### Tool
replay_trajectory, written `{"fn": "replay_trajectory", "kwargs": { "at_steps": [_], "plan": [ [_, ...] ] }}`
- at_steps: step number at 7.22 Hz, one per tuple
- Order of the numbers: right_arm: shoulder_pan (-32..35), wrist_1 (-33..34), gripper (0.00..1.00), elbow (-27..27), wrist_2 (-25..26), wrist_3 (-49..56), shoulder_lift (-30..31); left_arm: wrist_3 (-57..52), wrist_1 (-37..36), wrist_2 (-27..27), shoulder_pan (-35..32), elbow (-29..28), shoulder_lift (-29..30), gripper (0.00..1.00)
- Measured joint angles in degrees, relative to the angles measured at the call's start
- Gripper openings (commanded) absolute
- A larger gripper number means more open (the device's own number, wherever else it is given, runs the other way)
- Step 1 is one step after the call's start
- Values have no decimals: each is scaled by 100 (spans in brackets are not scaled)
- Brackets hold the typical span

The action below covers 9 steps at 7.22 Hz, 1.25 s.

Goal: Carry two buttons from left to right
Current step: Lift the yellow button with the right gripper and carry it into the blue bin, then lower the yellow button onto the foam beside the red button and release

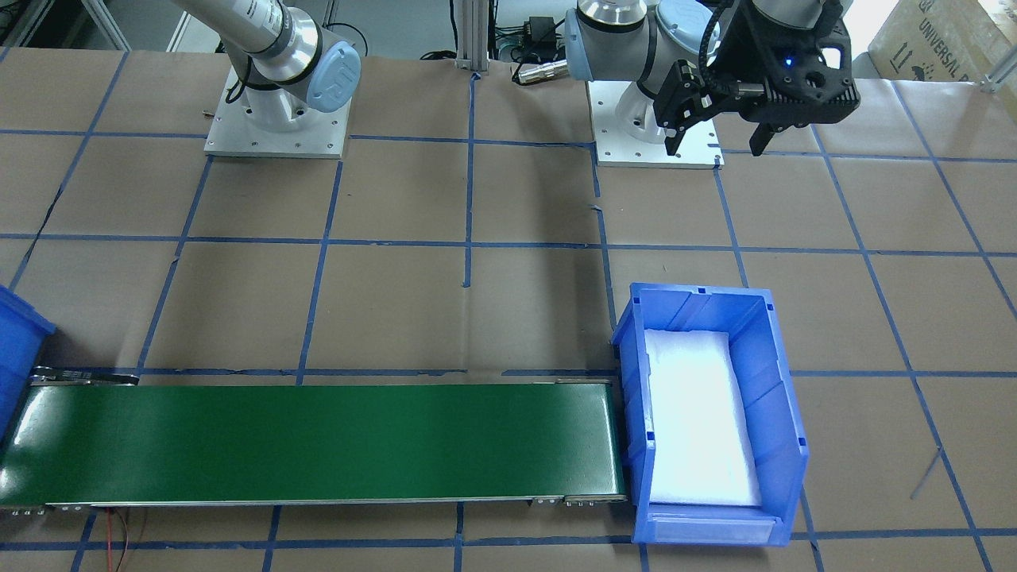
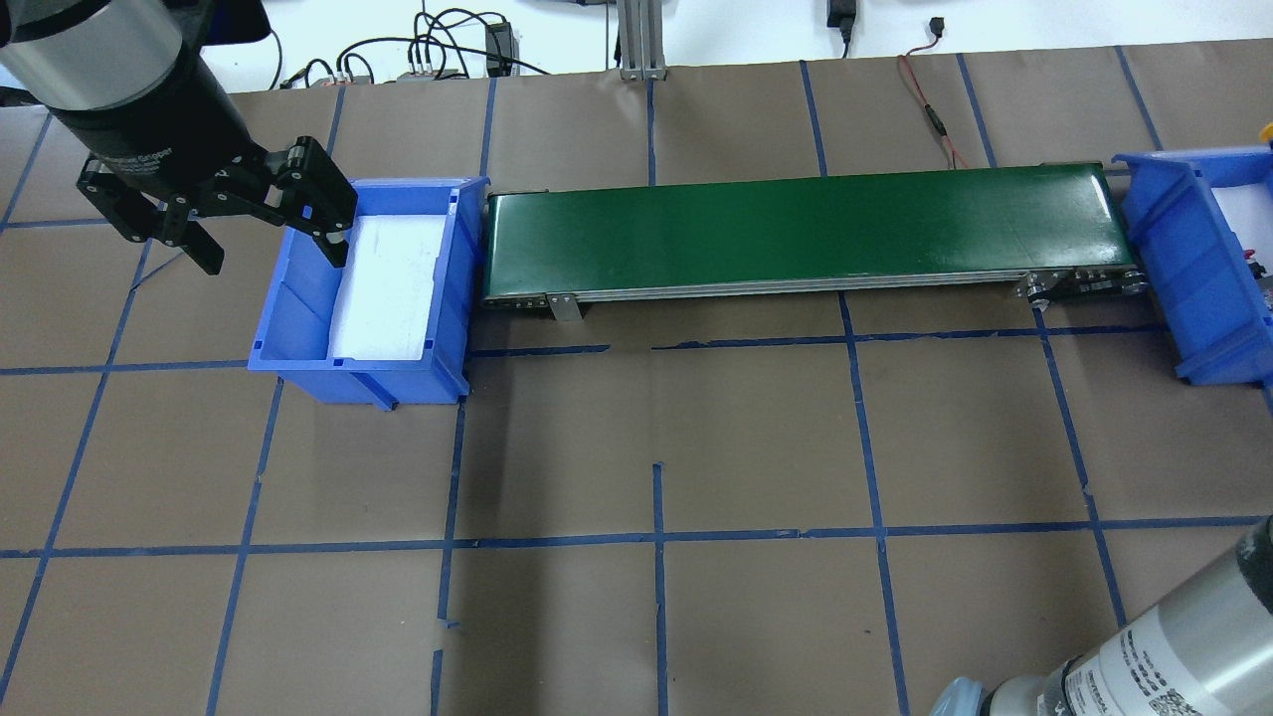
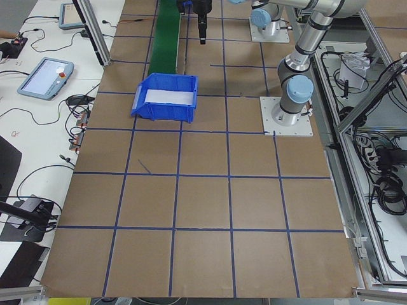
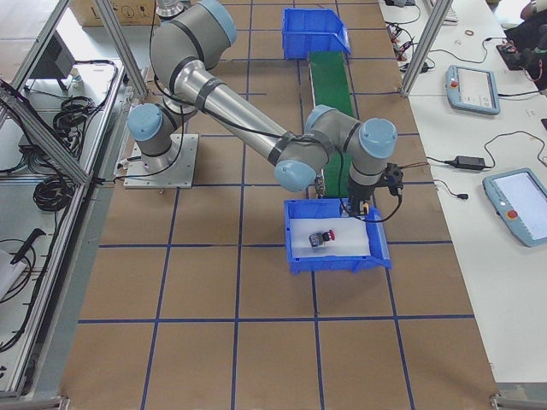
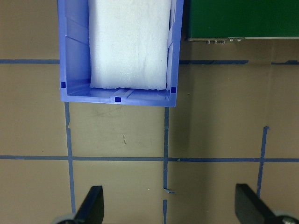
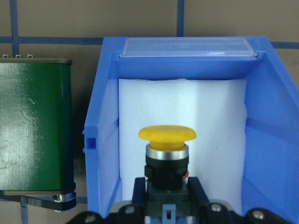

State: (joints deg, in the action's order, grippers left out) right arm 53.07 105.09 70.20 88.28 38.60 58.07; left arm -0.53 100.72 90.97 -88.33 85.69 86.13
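Where the surface is viewed from across, the left end effector is held high near the robot-side edge, jaws spread and nothing between them. The left bin, toward the surface's left edge, is shown holding only white foam.

From overhead, that bin is seen butted against one end of the green conveyor, presumably so parts can be passed along the belt. The right bin is cut off at the right edge.

From the surface's right end, the red button is seen lying on the foam inside the right bin. The right end effector is poised just above that bin.

Through the left wrist camera, widely parted fingers are seen above bare paper, with the foam-lined bin ahead.

Through the right wrist camera, the yellow button is shown clamped upright by its contact block, directly over the foam. Release into the bin is judged to be the one step left.
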Motion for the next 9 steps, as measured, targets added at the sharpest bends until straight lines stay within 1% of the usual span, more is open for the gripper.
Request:
{"fn": "replay_trajectory", "kwargs": {
  "at_steps": [3,6,7,9],
  "plan": [
    [-7,563,4,51,-33,88,-420,0,-7,-10,0,0,8,100],
    [-7,868,4,201,-40,145,-557,0,-9,-17,5,0,9,100],
    [-7,1025,7,285,-44,197,-573,0,-9,-17,7,0,9,100],
    [-7,1243,21,404,-42,303,-584,0,-9,-17,8,0,9,100]
  ]
}}
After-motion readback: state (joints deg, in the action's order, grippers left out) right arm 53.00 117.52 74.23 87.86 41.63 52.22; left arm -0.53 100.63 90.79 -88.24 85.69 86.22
